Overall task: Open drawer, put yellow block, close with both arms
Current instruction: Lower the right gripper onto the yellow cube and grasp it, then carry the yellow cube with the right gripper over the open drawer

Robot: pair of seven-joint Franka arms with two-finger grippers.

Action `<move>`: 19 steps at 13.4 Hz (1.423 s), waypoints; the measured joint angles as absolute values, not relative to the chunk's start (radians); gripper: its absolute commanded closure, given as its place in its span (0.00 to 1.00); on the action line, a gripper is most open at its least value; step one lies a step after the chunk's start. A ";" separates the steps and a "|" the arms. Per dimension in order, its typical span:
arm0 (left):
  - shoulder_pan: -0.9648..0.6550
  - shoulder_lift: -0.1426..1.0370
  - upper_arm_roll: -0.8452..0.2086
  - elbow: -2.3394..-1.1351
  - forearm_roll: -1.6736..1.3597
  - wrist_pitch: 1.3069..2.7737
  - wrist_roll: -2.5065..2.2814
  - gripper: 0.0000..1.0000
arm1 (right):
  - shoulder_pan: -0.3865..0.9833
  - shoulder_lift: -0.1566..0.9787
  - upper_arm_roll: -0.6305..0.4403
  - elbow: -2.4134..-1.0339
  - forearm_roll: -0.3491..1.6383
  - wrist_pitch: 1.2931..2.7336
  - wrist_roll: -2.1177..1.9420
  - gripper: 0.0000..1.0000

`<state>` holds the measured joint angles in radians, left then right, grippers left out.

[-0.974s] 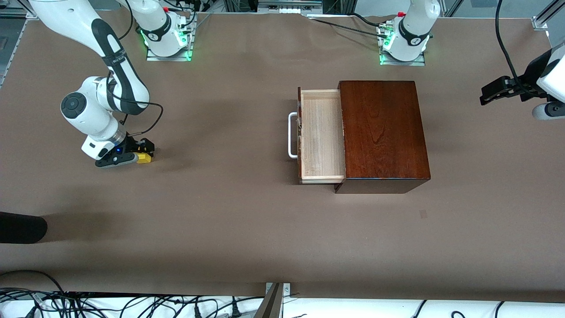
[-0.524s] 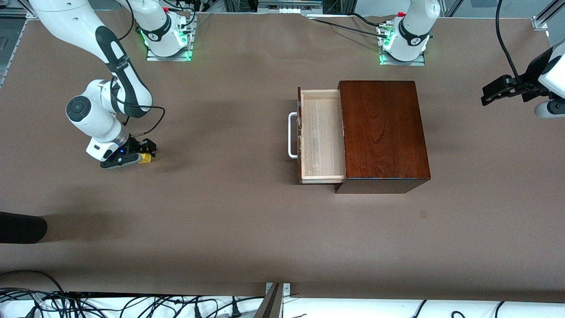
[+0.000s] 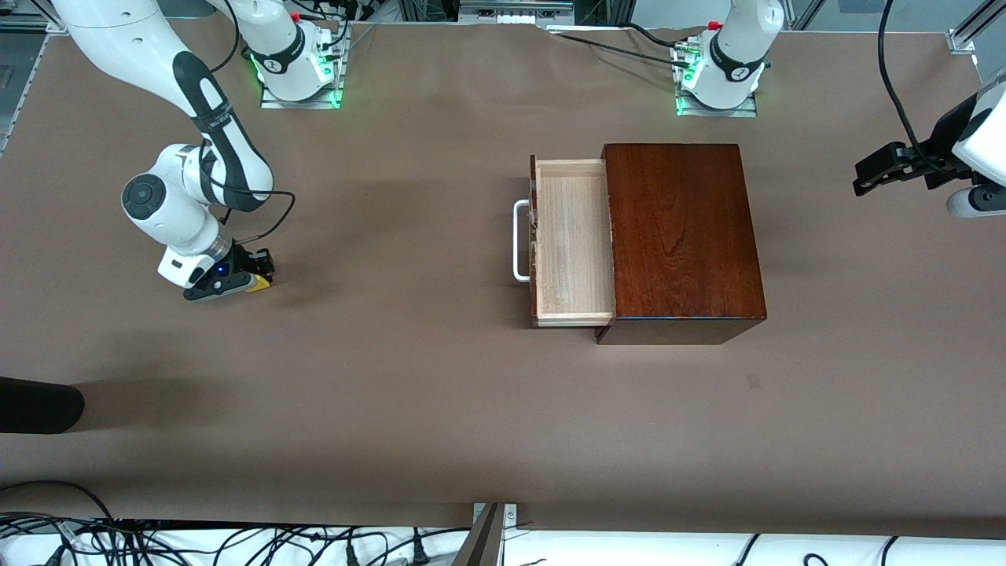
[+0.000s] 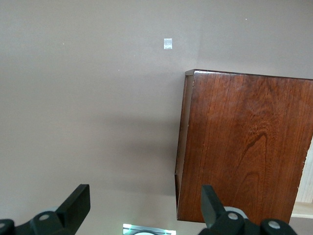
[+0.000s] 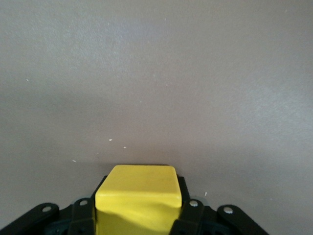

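From the front camera the right gripper (image 3: 250, 277) is covering most of the yellow block (image 3: 257, 284), leaving one bright corner showing; the right wrist view is showing the fingers (image 5: 188, 215) clamped against the sides of the smooth yellow cube (image 5: 138, 197), low at the brown table (image 3: 393, 393) toward the right arm's end, well apart from the drawer (image 3: 572, 240). The drawer is standing pulled out of the mahogany box (image 3: 680, 236), its pale wood tray bare and its white handle (image 3: 519, 240) pointing toward the block. The left gripper (image 3: 879, 167) is waiting in the air over the left arm's end of the table with its fingers (image 4: 76, 205) spread apart, its arm cut off at the frame edge.

Drawer (image 3: 572, 240) out toward right arm's end
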<state>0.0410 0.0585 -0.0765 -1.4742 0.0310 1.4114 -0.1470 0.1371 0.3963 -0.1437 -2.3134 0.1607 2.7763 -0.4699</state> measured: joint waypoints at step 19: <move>0.047 0.044 -0.091 -1.470 0.139 1.385 -0.201 0.00 | 0.198 0.213 0.013 -1.818 0.174 2.094 -0.282 1.00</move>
<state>0.0469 0.0438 -0.0909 -1.4698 0.1386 1.3849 -0.2010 0.1976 0.2129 0.0131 -1.8181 0.1739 2.0945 -0.2819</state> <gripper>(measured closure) 0.000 0.445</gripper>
